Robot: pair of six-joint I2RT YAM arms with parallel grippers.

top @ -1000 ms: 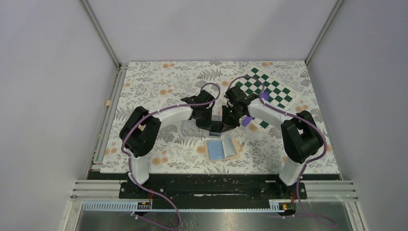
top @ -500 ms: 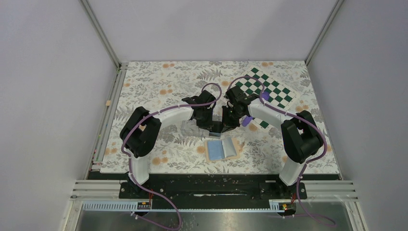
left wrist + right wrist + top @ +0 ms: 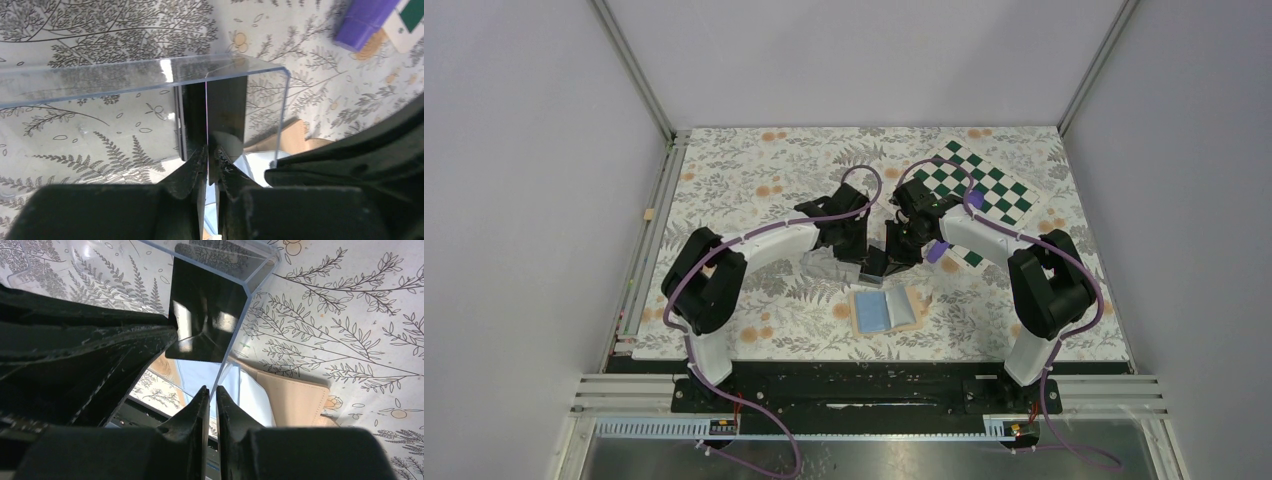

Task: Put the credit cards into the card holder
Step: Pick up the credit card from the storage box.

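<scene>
Converging jaws-first on the clear box (image 3: 826, 266), blocking the card holder's (image 3: 884, 311) far side, leaving passage across the far-left bench (image 3: 744, 165).

L claw (image 3: 856, 257), R claw (image 3: 892, 256) tip-to-tip at clear box (image 3: 822, 266); card holder (image 3: 883, 310) open nearby.

Table (image 3: 754, 170): floral print cover, ferns and orange blossoms. Checkerboard (image 3: 980, 193), green and white, lies flat toward the far right corner, turned askew to the table edges; the left wrist view catches one corner of the checkerboard (image 3: 412, 15). Purple block (image 3: 937, 251) sits on the cover just beside the board's near left edge. Clear plastic box (image 3: 824, 266) is about mid-table, slightly left of centre; the print shows through the box wall (image 3: 125, 75). Small tan scrap (image 3: 649, 214) lies by the left edge rail. Aluminium rails (image 3: 656, 250) run along the left edge. Plain grey walls all round.
</scene>
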